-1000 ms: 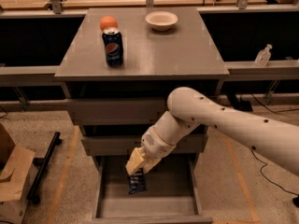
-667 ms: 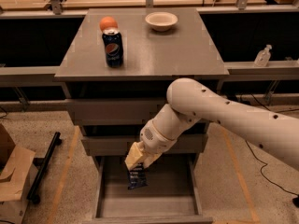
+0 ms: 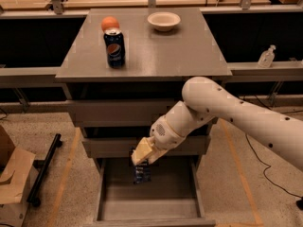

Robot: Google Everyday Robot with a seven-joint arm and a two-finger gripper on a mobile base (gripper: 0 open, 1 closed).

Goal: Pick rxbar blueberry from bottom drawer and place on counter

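Note:
The rxbar blueberry (image 3: 141, 174), a small dark bar with pale print, hangs upright from my gripper (image 3: 140, 163) just above the back part of the open bottom drawer (image 3: 156, 200). The gripper's tan fingers (image 3: 144, 151) are shut on the bar's top end. My white arm (image 3: 222, 110) reaches in from the right, in front of the two upper grey drawers, which are closed. The grey counter (image 3: 161, 51) lies above, well over the gripper.
On the counter stand a blue Pepsi can (image 3: 114, 48), an orange (image 3: 110, 23) behind it, and a white bowl (image 3: 164, 21) at the back. A cardboard box (image 3: 12, 183) and a black bar (image 3: 45, 169) lie on the floor at the left. A small bottle (image 3: 266, 56) sits on the right ledge.
My gripper has risen a little with the bar in it. The bar has come up from the drawer floor and now hangs higher.

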